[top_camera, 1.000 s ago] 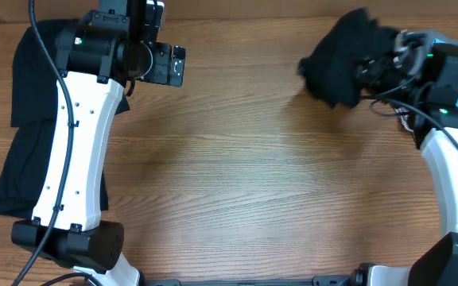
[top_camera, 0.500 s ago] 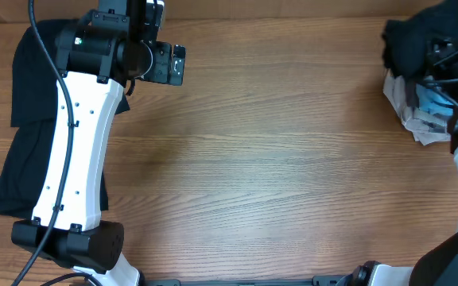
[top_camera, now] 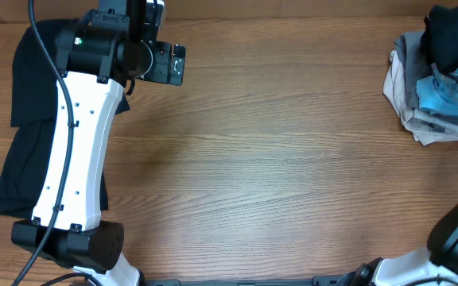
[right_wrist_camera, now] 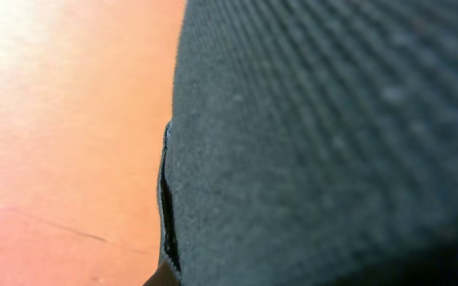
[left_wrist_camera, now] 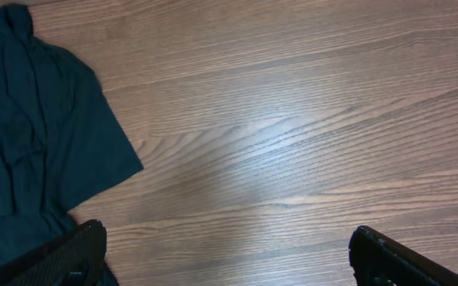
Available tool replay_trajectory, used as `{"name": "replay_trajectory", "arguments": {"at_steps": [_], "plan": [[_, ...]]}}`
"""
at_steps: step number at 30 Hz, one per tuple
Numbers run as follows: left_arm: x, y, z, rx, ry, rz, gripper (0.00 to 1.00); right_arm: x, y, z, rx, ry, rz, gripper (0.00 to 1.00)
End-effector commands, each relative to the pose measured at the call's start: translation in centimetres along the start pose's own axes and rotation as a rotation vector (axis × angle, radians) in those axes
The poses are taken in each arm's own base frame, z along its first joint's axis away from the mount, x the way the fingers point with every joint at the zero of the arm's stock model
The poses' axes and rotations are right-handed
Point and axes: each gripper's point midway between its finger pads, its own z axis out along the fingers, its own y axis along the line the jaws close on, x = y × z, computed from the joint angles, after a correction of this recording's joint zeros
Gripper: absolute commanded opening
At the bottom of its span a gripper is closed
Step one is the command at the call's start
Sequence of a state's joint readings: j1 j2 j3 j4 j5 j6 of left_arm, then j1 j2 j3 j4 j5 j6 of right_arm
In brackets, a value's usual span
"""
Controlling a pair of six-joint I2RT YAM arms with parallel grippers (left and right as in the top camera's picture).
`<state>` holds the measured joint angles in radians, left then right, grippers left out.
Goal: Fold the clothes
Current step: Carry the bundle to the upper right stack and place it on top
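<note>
Overhead, going from the left: a dark shirt [top_camera: 21, 135] lies spread along the left edge of the table [top_camera: 277, 167], partly under the white left arm [top_camera: 78, 143]; in the left wrist view the left gripper [left_wrist_camera: 227, 238] hangs above bare wood with its fingers wide apart and nothing between them, the shirt's sleeve just to its left; the middle of the table holds no clothing; at the far right a crumpled pile [top_camera: 416, 95] of grey, white and blue clothes sits against the edge, and a second dark garment [top_camera: 452, 28] is bunched at the top right corner above it; the right wrist view is filled with dark weave pressed up to the lens, and the right gripper's jaws are clenched on that second dark garment.

The step in hand seems to be handling that bunched garment; done well, it should be laid on the pile at the far right.

Count: two dark garments; one mixed pile; two arms.
</note>
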<state>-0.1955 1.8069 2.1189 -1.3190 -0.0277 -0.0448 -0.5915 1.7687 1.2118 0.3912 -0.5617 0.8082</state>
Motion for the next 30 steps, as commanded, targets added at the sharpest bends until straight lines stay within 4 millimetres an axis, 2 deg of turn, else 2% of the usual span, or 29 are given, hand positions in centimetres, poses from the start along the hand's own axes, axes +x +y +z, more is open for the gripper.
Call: {"name": "replay_trajectory", "arguments": {"at_steps": [1,7,15,17,18,19,21,25,30], "plan": [[0.0,0.3,0.7,-0.008,0.008,0.018,1.0,-0.9,-0.5,0.6,-0.023,-0.009,0.02,0.04],[-0.4,0.2,0.8,-0.002,-0.005,0.013,1.0,0.3,-4.3,0.9,0.059,0.028,0.072,0.04],[-0.2,-0.3,2.0,0.025,0.022,0.007,1.0,2.5,-8.5,0.1,0.236,0.091,0.141,0.05],[-0.1,-0.3,2.3,0.025,0.033,0.007,1.0,3.2,-9.3,-0.3,0.269,0.116,0.155,0.21],[0.0,-0.3,2.4,0.024,0.037,0.007,1.0,3.5,-9.6,-0.5,0.28,0.129,0.162,0.36],[0.1,-0.3,2.6,0.024,0.043,0.008,1.0,3.7,-9.6,-0.7,0.273,0.148,0.161,0.48],[0.1,-0.3,2.8,0.024,0.047,0.007,1.0,4.0,-9.5,-1.1,0.249,0.181,0.185,0.57],[0.1,-0.3,3.0,0.023,0.046,0.008,1.0,3.0,-7.7,-2.3,0.144,0.221,0.198,0.6],[-0.3,-0.3,3.1,0.024,0.034,0.008,1.0,0.0,-4.9,-5.3,0.074,0.198,0.179,0.63]]}}
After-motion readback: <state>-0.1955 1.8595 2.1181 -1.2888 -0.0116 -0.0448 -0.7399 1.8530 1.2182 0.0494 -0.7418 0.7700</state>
